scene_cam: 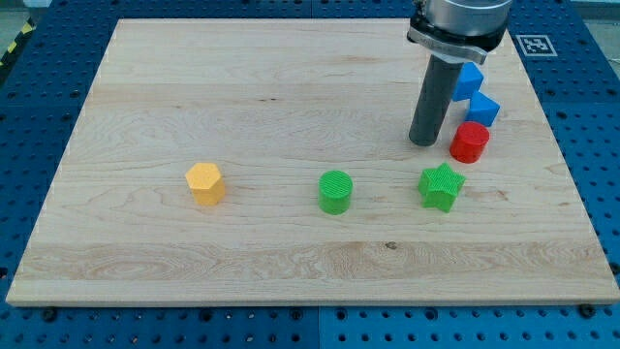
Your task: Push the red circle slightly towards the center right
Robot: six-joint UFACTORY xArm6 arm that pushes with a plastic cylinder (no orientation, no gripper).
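The red circle (470, 142) is a short red cylinder on the right part of the wooden board (242, 87). My tip (422, 142) rests on the board just to the view's left of the red circle, a small gap apart. A blue block (483, 109) sits right above the red circle, close to it or touching. A second blue block (469, 79) lies further up, partly hidden by the rod.
A green star (442, 186) lies just below my tip and the red circle. A green circle (335, 191) is at the bottom centre. A yellow hexagon (205, 182) is at the left. The board's right edge (562, 145) is near the red circle.
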